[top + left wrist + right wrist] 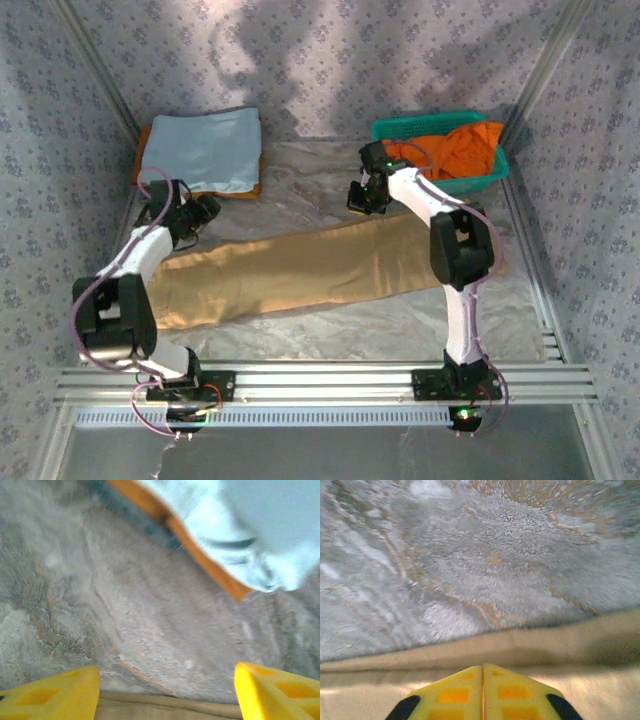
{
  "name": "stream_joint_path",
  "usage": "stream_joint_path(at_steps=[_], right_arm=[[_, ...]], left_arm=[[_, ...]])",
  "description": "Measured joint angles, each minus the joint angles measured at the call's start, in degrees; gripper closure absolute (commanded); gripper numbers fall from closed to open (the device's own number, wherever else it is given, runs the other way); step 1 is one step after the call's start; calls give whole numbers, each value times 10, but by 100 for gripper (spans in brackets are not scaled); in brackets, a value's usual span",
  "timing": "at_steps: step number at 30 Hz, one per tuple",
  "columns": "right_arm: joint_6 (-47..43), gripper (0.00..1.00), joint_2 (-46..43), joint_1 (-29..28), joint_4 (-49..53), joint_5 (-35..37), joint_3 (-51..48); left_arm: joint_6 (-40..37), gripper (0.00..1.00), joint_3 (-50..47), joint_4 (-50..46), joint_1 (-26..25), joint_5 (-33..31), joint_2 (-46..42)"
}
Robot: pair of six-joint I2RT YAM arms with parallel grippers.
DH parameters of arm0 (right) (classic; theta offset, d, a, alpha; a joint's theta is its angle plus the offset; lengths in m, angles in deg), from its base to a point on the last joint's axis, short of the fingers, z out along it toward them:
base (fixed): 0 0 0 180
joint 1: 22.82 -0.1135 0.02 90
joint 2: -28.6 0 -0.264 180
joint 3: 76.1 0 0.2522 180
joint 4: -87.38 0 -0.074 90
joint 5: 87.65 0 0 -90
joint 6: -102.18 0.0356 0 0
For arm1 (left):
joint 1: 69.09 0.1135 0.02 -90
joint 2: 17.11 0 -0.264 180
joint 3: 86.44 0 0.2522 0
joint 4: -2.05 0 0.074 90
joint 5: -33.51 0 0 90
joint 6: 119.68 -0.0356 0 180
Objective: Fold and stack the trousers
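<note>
Soft tan trousers are laid flat across the crinkled counter. Left jaws are spread, empty; right jaws are pressed shut.

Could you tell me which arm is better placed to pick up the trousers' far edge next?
Left, probably: the left gripper is open, with its spread fingers hovering just past the trousers edge, whereas the right gripper is shut above the cloth.

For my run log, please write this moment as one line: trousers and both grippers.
long tan soft cloth trousers: spread out flat | left gripper: open, at their far edge | right gripper: shut, over their far edge
</note>
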Motion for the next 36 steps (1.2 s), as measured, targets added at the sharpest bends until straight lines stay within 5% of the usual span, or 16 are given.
stream_joint_path(at_steps=[7, 12, 20, 31, 36], right_arm=[[-8, 66, -134, 19, -28, 13, -169], [-8, 65, -143, 116, -36, 14, -262], [14, 65, -112, 269, -68, 3, -300], [42, 65, -198, 298, -100, -36, -412], [30, 58, -275, 314, -32, -36, -445]], left_arm=[[68, 27, -132, -21, -52, -22, -120], [115, 28, -242, -23, -57, -40, -98], [145, 28, -204, 66, 18, -20, -19], [118, 27, -149, 70, 65, -5, 38], [82, 26, -137, 49, 94, -43, 36]])
